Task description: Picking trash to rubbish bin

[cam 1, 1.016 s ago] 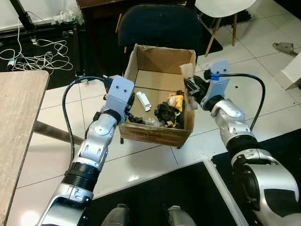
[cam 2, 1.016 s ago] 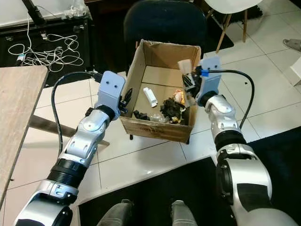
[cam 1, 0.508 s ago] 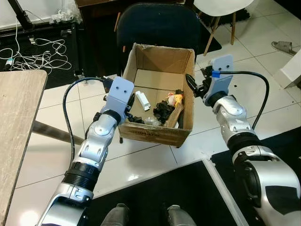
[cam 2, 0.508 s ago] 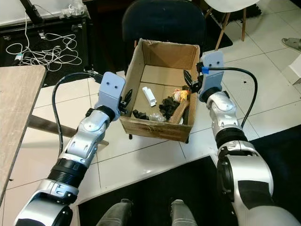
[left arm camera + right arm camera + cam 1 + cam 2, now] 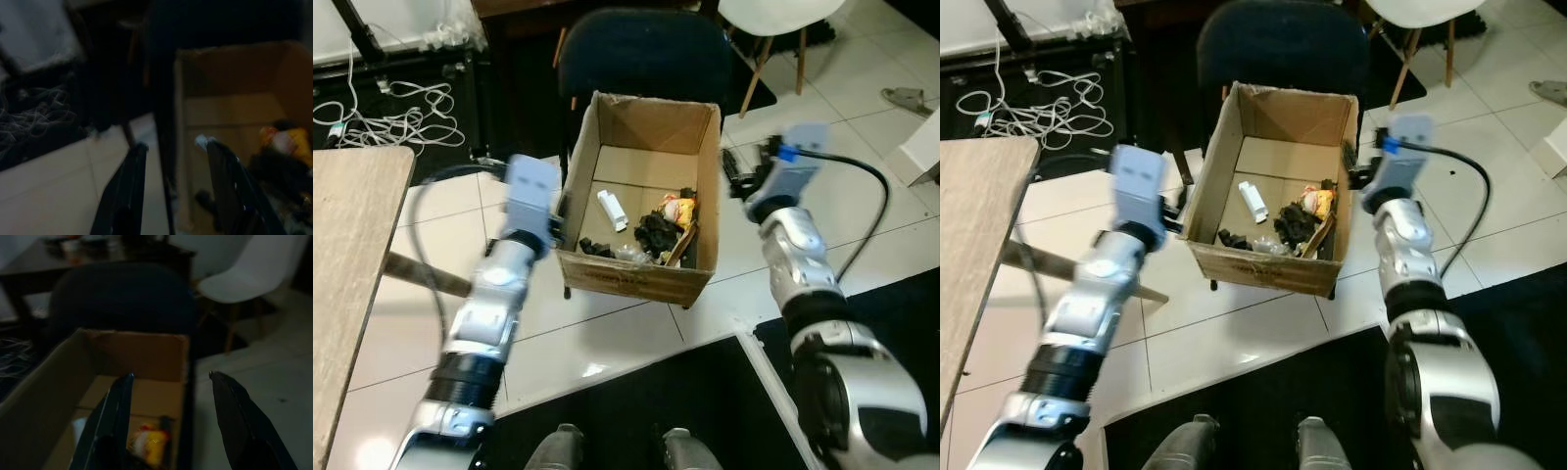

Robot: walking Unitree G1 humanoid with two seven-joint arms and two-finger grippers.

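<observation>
Cardboard box (image 5: 651, 279): open-topped, standing on the seat of a dark chair (image 5: 641, 54), serving as the rubbish bin.
Trash (image 5: 658, 233): a dark crumpled heap with a yellow wrapper (image 5: 678, 208) on it, piled in the box's near right corner; a small white piece (image 5: 611, 209) lies apart on the box floor.
Right gripper (image 5: 168, 396): just outside the box's right wall, level with its rim, fingers spread wide and holding nothing; the yellow wrapper sits below and between them in the wrist view.
Left gripper (image 5: 173, 169): blurred, beside the box's left wall, fingers parted and empty, straddling that wall's edge in its wrist view.
Trash relative to grippers: inside the box, touching neither.
Wooden table (image 5: 342, 284): on the robot's left.
Cables (image 5: 386, 122): tangled white cords on the floor beyond the table.
</observation>
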